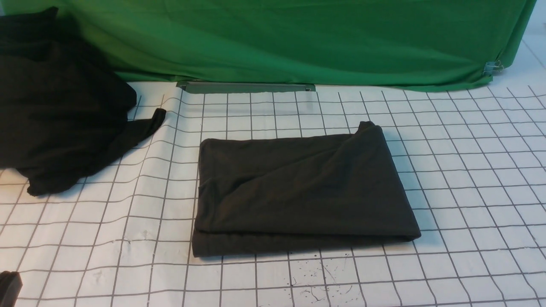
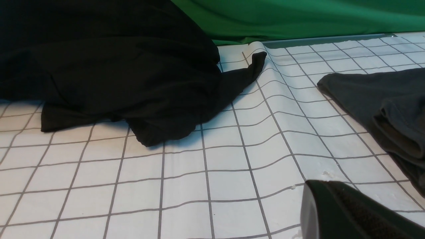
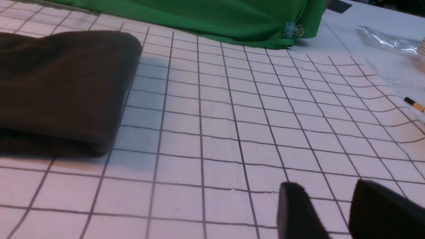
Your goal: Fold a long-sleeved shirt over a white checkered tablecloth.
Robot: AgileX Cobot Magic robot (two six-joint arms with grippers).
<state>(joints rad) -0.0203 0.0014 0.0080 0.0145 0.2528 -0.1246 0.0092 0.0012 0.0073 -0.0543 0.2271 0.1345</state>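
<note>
Right at the bottom left corner of the front view we catch a sliver of the left gripper [image 1: 9,286], dark and low over the white checkered tablecloth [image 1: 469,179]. Its wrist camera shows one black padded finger [image 2: 348,212] and no gap beside it, so we take those jaws as closed, with nothing between them. Over on the other side, the right gripper [image 3: 342,212] hovers above bare squares, its two dark fingers standing apart with white grid showing between them, empty.

Now to the middle of the cloth: we have the long-sleeved shirt [image 1: 303,192] lying folded into a flat rectangle, print hidden. Its near edge shows stacked layers, the lower one peeking out under the top fold. The left edge runs fairly straight; the right edge is a rounded fold, clean in the right wrist view, with a small peak of fabric poking up at the far right corner. A diagonal crease crosses the top.

Far left, we see a blacker heap of cloth [image 1: 59,111] piled up against the green backdrop [image 1: 298,38], one tongue of it reaching toward the shirt but well apart from it. A strip of rippled tablecloth lies between the two.

To the right of the shirt we have wide open grid all the way to the tablecloth's edge. In front of it, more open squares, with a few ink specks [image 1: 315,290]. A binder clip [image 1: 492,67] pinches the backdrop's right corner.
</note>
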